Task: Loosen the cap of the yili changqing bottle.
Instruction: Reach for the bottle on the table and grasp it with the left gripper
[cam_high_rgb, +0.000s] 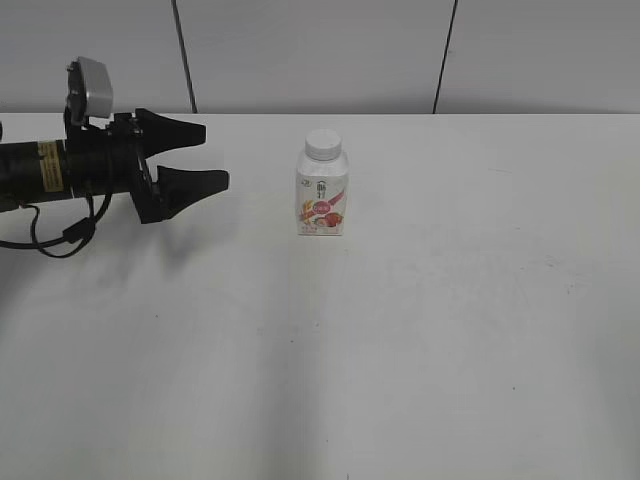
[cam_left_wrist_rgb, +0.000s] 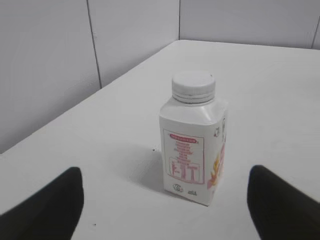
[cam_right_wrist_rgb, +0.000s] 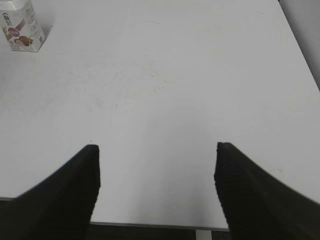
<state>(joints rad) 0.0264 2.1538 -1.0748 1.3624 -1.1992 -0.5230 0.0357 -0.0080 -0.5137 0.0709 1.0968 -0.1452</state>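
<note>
yili changqing bottle (cam_left_wrist_rgb: 194, 150) | pink label txt + table, too small/blurry | nothing legible

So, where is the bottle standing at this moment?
In the exterior view the yili changqing bottle stands upright near the table's middle, toward the far edge, to the right of the open left gripper, apart from it.
</note>
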